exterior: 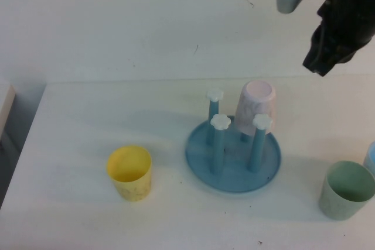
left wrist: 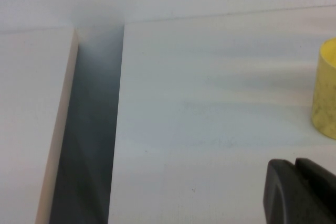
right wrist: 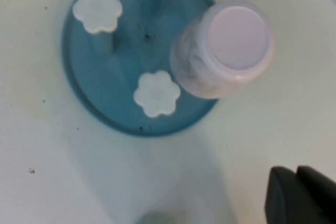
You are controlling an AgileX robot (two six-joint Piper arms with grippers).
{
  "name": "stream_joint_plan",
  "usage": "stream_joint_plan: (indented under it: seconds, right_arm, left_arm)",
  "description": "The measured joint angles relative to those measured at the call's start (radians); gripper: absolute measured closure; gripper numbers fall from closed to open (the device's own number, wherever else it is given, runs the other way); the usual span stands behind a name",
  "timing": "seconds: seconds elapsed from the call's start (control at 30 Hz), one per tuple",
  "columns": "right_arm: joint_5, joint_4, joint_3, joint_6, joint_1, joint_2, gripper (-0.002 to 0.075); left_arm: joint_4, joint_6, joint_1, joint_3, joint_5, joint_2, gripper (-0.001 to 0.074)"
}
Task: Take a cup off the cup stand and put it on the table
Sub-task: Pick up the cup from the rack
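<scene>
The pale pink cup (exterior: 256, 106) sits upside down over the far right peg of the blue cup stand (exterior: 234, 171), on the white table (exterior: 88, 121). Three other pegs with white flower caps (exterior: 220, 122) are bare. My right gripper (exterior: 319, 67) hangs in the air above and to the right of the cup, apart from it, shut and empty. In the right wrist view I look down on the cup (right wrist: 231, 45) and the stand (right wrist: 89, 82), with the shut gripper (right wrist: 296, 170) at the corner. My left gripper (left wrist: 295, 162) is shut and empty, low over the table's left part.
A yellow cup (exterior: 130, 172) stands upright left of the stand and shows in the left wrist view (left wrist: 328, 90). A pale green cup (exterior: 347, 189) stands at the right front, with a light blue thing (exterior: 371, 159) at the right edge. A dark gap (left wrist: 89, 129) runs along the table's left edge.
</scene>
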Motion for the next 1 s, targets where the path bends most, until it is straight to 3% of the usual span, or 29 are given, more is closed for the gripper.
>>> stream_joint_plan:
  seconds: [0.1,0.37,0.47,1.0]
  right_arm:
    - [0.0,0.03,-0.037,0.0,0.013,0.066,0.0639]
    - [0.0,0.106,-0.144,0.0,0.015,0.197,0.0271]
    - [0.0,0.123,-0.18,0.0,0.015,0.245,0.0192]
    - [0.0,0.071,-0.316,0.001,0.015,0.41,0.0156]
  left_arm:
    - [0.0,0.0,0.0,0.0,0.0,0.0,0.0738]
    - [0.0,0.0,0.0,0.0,0.0,0.0,0.0738]
    - [0.0,0.0,0.0,0.0,0.0,0.0,0.0738]
    - [0.0,0.0,0.0,0.0,0.0,0.0,0.0738]
